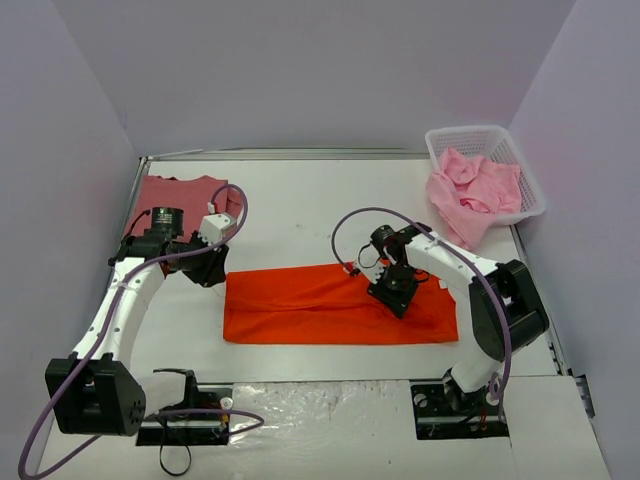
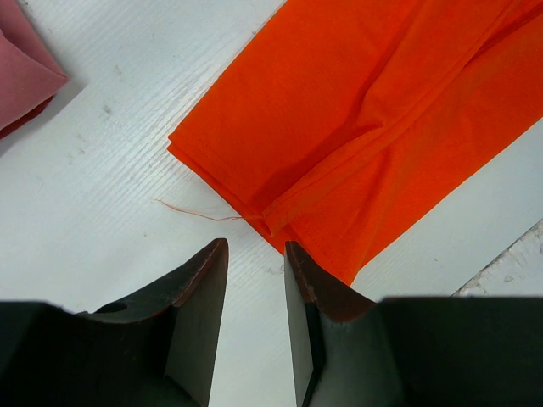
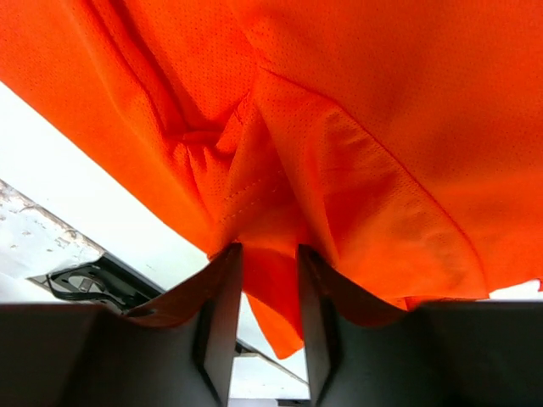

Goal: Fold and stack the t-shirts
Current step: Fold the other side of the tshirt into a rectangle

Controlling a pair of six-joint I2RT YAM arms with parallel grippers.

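Orange-red t-shirt [image 1: 320, 305] bunches against right gripper [image 3: 269, 251] (hold impossible to judge); left gripper [image 2: 254, 246] gapes empty.

The left arm [image 1: 120, 300] and right arm [image 1: 450, 262] are white, black-jointed, trailing purple cables [image 1: 380, 209]; the left gripper [image 2: 254, 250] is dark.

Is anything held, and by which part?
The left end effector holds nothing. A fold of the orange t-shirt sits in the right end effector; grip uncertain.
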